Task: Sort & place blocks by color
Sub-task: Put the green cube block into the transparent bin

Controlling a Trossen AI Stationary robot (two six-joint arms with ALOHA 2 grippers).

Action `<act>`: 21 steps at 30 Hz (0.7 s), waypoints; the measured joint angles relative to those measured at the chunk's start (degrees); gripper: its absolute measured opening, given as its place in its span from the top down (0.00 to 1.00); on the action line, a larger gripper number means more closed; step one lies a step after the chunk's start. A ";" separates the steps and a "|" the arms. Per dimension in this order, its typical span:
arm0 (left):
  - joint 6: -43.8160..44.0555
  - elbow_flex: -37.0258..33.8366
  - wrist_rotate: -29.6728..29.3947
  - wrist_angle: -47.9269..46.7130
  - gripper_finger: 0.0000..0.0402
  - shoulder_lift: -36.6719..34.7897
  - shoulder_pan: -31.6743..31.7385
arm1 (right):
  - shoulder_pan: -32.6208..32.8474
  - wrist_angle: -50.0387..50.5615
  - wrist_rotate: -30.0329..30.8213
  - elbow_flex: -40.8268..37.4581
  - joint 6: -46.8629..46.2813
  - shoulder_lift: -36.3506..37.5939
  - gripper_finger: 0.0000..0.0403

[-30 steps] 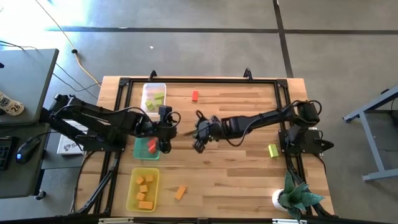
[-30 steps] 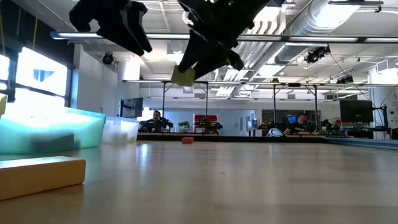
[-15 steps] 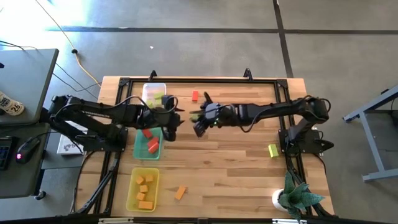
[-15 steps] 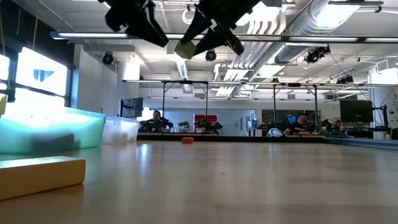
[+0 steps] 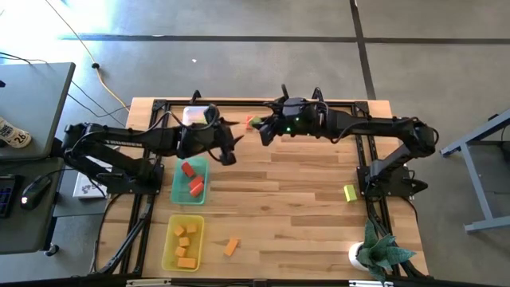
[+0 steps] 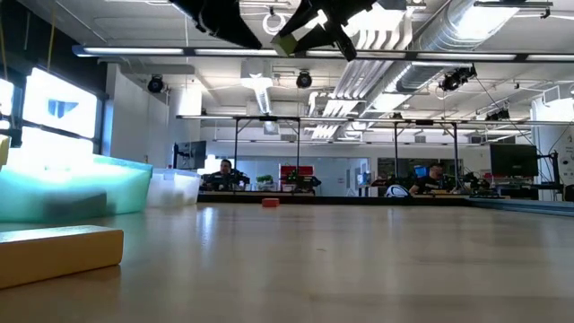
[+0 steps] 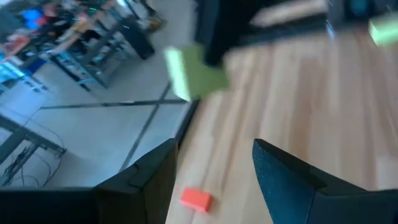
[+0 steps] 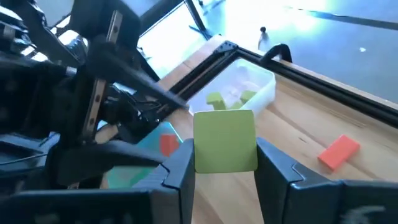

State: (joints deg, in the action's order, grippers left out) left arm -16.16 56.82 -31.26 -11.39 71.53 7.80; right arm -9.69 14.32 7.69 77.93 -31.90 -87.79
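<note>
Since the earlier shots the right gripper (image 5: 263, 130) has swung up toward the far side of the bench (image 5: 303, 199), and the left gripper (image 5: 229, 149) has followed it up beside the clear tray (image 5: 197, 114).

High view: the right arm reaches across the far edge, its jaws pinching a yellow-green block (image 5: 256, 123) right next to a red block (image 5: 249, 122) lying on the wood. The green tray (image 5: 190, 191) holds three red blocks (image 5: 191, 178), the yellow tray (image 5: 182, 243) holds orange blocks (image 5: 185, 239), one orange block (image 5: 231, 246) lies loose near it, and a yellow-green one (image 5: 350, 192) sits by the right arm's base.

Low view: both grippers hang at the very top, and the held block (image 6: 285, 44) shows up there (well clear of the bench). The red block (image 6: 270, 202) sits far back.

Left wrist view: the jaws are spread with nothing between them; the held block (image 7: 194, 73) hangs ahead, the red block (image 7: 196, 199) lies on the wood below.

Right wrist view: the fingers (image 8: 179, 171) press the yellow-green block (image 8: 224, 140) from both sides. Beyond are the clear tray (image 8: 249, 87) with yellow-green pieces in it and the red block (image 8: 339, 152).
</note>
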 joint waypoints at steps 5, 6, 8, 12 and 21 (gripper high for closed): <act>1.04 0.00 -0.94 6.37 0.51 0.00 1.77 | -0.57 -3.05 -0.14 0.00 0.49 0.12 0.75; 1.13 0.00 -0.95 7.03 0.51 0.00 2.05 | -0.57 -4.06 0.41 0.00 0.71 0.10 0.75; 1.07 0.00 -0.92 7.36 0.51 0.02 2.42 | -0.44 -5.61 1.96 0.00 0.88 0.09 0.75; 1.07 0.00 0.03 7.39 0.51 0.02 2.74 | -0.05 -7.28 3.36 0.00 0.80 0.09 0.75; 1.09 -0.04 0.38 8.16 0.51 0.02 2.74 | 2.02 -13.04 4.80 0.00 -2.19 -3.20 0.75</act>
State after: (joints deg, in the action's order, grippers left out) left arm -15.08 56.78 -30.89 -3.23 71.55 10.55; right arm -7.66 1.29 12.49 77.93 -34.09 -90.99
